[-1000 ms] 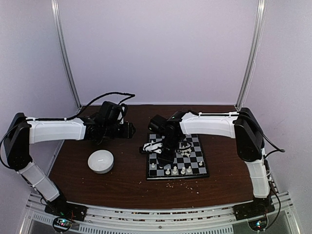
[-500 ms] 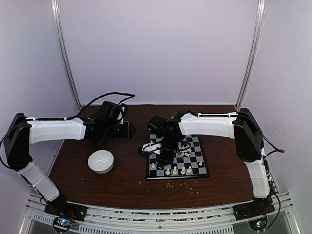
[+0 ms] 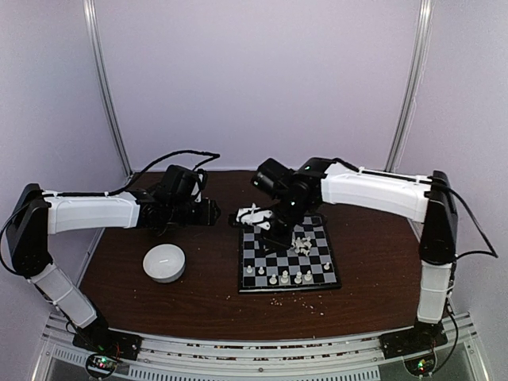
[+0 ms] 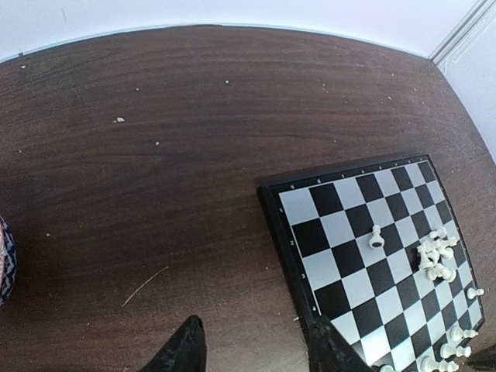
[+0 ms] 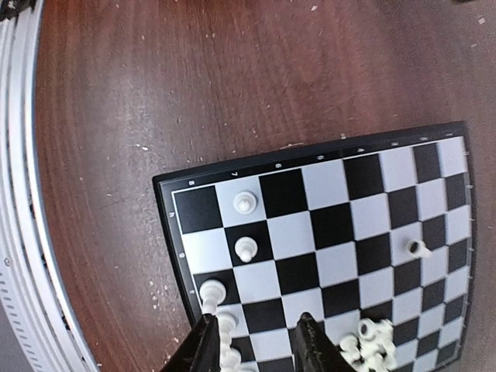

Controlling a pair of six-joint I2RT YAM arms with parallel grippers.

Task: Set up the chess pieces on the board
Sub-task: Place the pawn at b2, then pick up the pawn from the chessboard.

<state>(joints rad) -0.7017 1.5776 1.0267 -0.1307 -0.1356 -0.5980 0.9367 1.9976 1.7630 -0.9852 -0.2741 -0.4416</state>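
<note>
The board [image 3: 274, 260] lies right of the table's centre, with a row of white chess pieces [image 3: 278, 278] along its near edge and a loose heap [image 3: 302, 244] toward its right. My right gripper [image 3: 262, 224] hovers above the board's near-left part. In the right wrist view it [image 5: 256, 345] is open with white pieces and bare squares [image 5: 349, 225] between its fingers. Standing pieces [image 5: 246, 249] line the edge beside it, and a lone piece [image 5: 417, 248] lies on its side farther in. My left gripper [image 4: 260, 353] is open over bare wood left of the board [image 4: 341, 229].
A round white bowl [image 3: 164, 263] sits on the table left of the board, near my left arm. Pale crumbs [image 3: 294, 300] are scattered in front of the board. The back wall and two metal posts [image 3: 111, 95] close off the far side.
My right arm has risen from low over the board's left squares, and its jaws have opened. The left arm has not moved.
</note>
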